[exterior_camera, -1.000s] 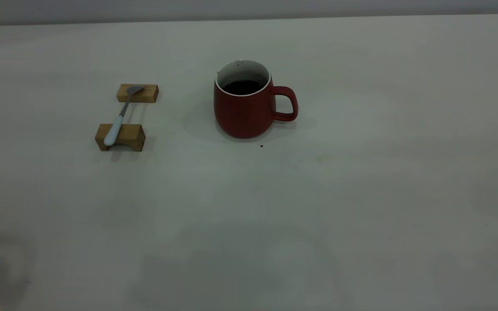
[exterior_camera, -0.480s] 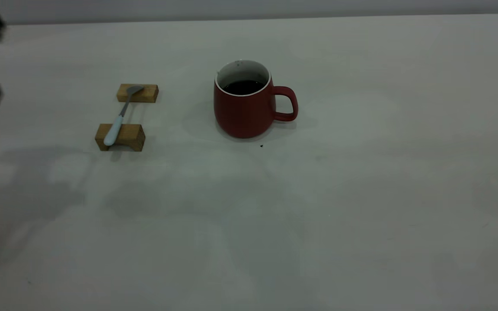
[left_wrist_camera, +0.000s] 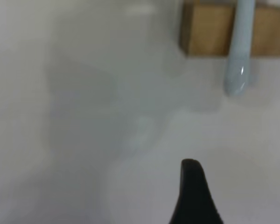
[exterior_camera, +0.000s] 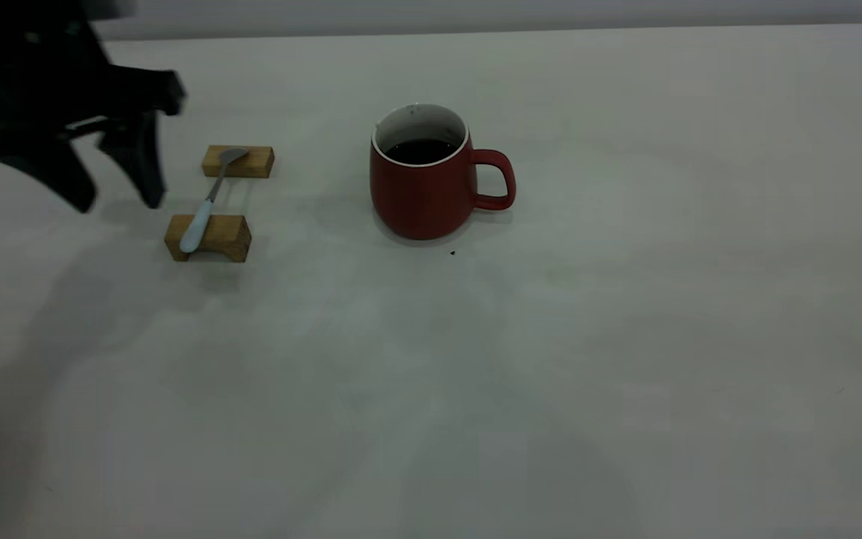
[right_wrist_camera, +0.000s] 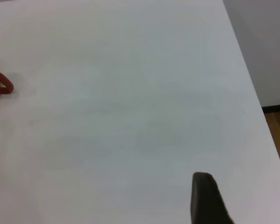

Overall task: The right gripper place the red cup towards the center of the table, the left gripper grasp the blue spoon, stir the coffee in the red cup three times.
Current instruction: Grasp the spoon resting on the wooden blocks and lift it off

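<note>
Off-white and matte, the table (exterior_camera: 625,337) fills nearly everything I can see, with a grey wall along its far edge. Near the middle stands the red cup (exterior_camera: 423,191), upright, its loop handle pointing toward the right arm's side, and the coffee (exterior_camera: 420,151) sits dark inside the white interior. A tiny dark speck (exterior_camera: 452,253) lies just in front of the cup.

Off toward the left arm's side, two tan wooden blocks (exterior_camera: 208,237) sit one behind the other, and the blue spoon (exterior_camera: 199,222) bridges them: pale handle resting on the nearer block, grey bowl on the farther one.

Just beside that spoon, on its outer side, the left gripper (exterior_camera: 118,201) hangs above the table with its two black fingers spread apart and pointing down, touching nothing. From its wrist camera, the handle end and the nearer block show ahead of one fingertip.

The right gripper (right_wrist_camera: 245,205) is out of the outside view; its wrist camera shows bare table, the table's edge and a sliver of the cup's handle far off, with its fingers standing apart and nothing between them.
</note>
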